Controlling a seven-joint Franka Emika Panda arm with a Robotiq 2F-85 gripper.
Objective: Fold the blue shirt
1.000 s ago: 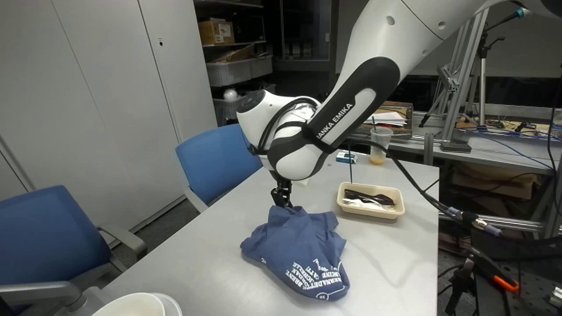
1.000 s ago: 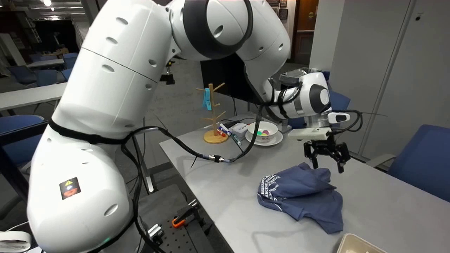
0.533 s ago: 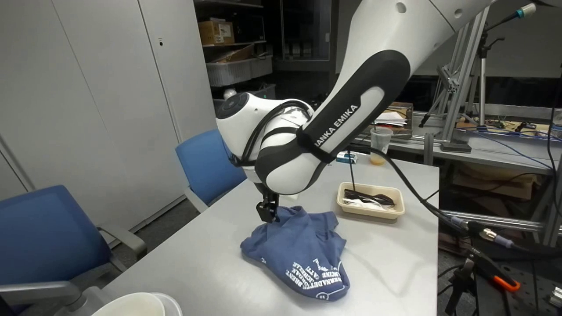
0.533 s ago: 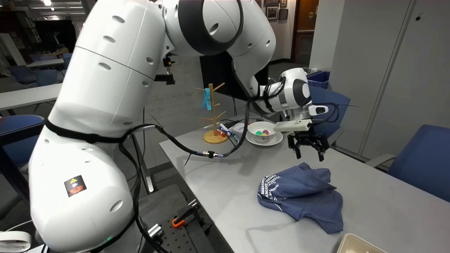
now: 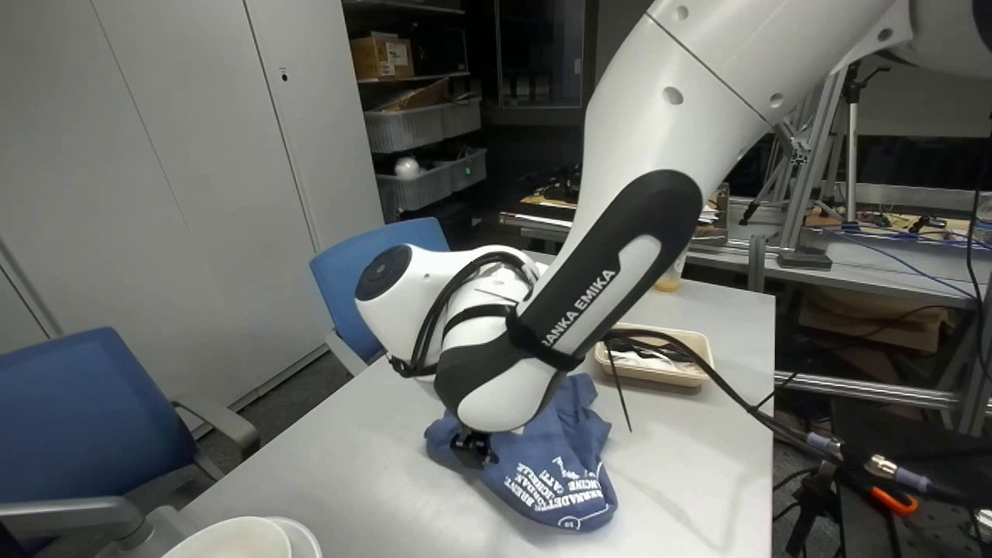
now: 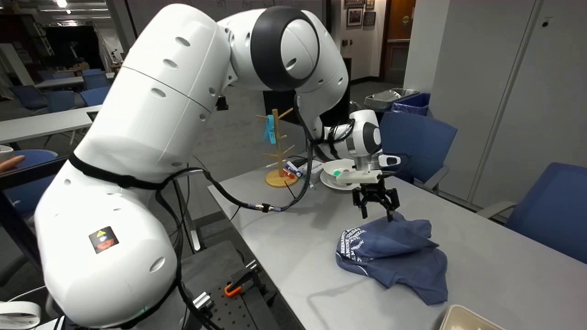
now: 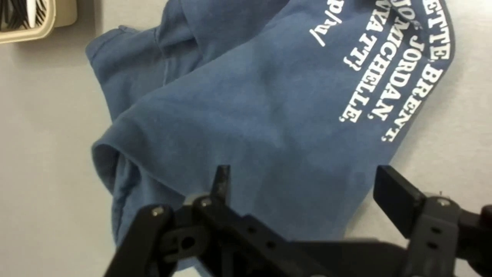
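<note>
Blue shirt (image 6: pixel 394 256) is lying bunched on the desk (image 6: pixel 500 256), white lettering (image 7: pixel 369 82) near one side, no clean fold made. Tool (image 7: pixel 302 177): fingers (image 7: pixel 399 198) spread wide, nothing held. Tips are over the shirt near the edge below the lettering; contact with cloth can't be told.

Step in hand, judged: edge to be picked up for spreading or folding. It should be straddled, one finger over cloth, one over bare desk. Finger at right of the wrist view looks to be right over the edge, so a slight outward shift is probably needed. Descent should be slow and stopped at light desk contact, then a narrow lip pinched. Layer count should be checked before lifting. Lift to be kept low, pull gentle; the rest will likely be dragged along. Curled fold at left of the wrist view is best flattened first, else a lump gets folded in.

Vs half a second ago: tool has been brought lower and moved toward the lettering, seen in both exterior views. Shirt outline unchanged where visible; more of it is hidden by the arm (image 5: pixel 597 310) in an exterior view. No clear change in finger spread.
</note>
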